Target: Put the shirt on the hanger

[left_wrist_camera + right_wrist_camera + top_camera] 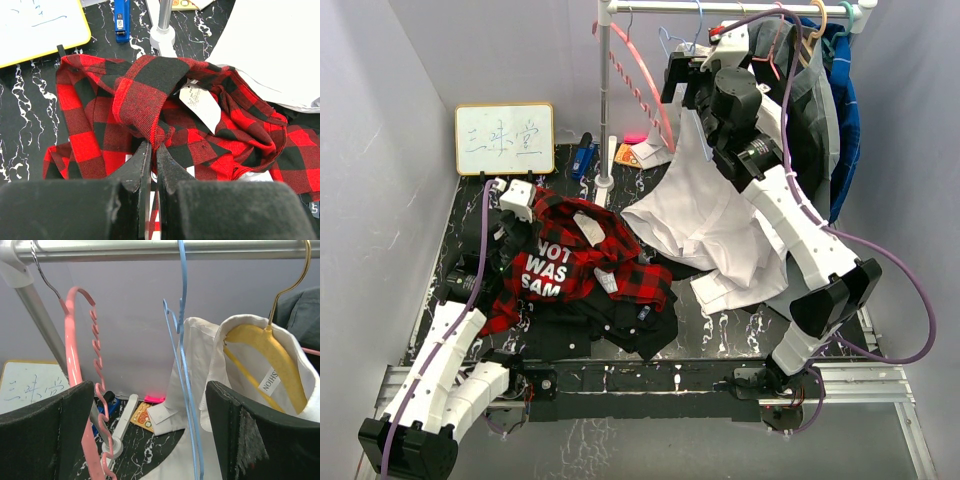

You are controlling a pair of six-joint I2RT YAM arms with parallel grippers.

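Observation:
The red-and-black plaid shirt point(585, 262) lies crumpled on the left of the table, its white "NOT WAS SAM" letters facing up. My left gripper point(510, 232) sits at the shirt's left edge. In the left wrist view it point(154, 149) is shut on a bunched fold of the plaid shirt point(145, 100). The light-blue wire hanger point(186, 380) hangs from the rail point(150, 249), and in the top view point(697, 25) its hook and upper wires show. My right gripper point(150, 390) is raised at the rail, open, with the blue hanger's wire between its fingers, untouched.
A pink notched hanger point(75, 360) hangs left of the blue one. A yellow hanger point(260, 347) carries a white dress shirt point(705, 220) that drapes onto the table. A black shirt point(620, 322) lies under the plaid one. A whiteboard point(505, 138), a blue stapler point(583, 157) and the rack pole point(604, 110) stand behind.

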